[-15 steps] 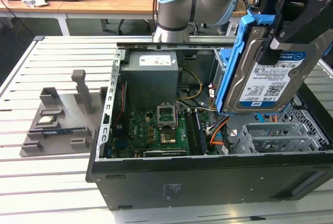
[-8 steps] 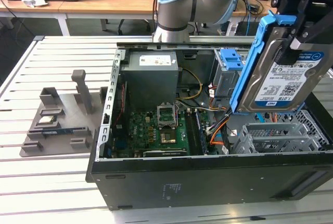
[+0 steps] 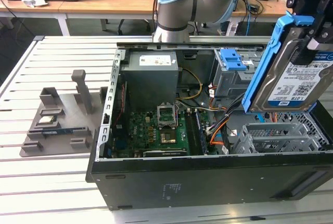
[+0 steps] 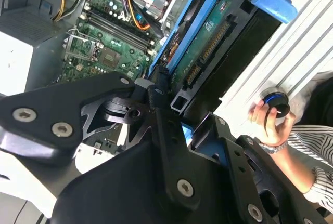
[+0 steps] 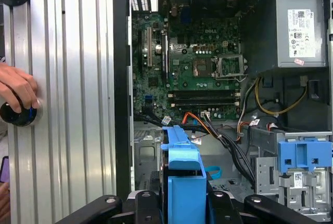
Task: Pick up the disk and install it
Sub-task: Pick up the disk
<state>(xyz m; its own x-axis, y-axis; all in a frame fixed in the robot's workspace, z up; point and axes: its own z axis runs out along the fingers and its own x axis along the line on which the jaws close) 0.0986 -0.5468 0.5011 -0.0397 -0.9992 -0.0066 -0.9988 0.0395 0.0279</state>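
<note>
Arm (image 3: 190, 3) bent, gripper (image 3: 306, 39) aloft, jaws clamped tight on the disk (image 3: 297, 86).

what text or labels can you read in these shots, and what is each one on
Nothing here can be read surely enough to quote.
disk: white-and-blue barcode label, print too small to read.
power supply: white label, print too small to read.
drive bay: small white sticker, too small to read.
motherboard: white lettering, too small to read.
</note>
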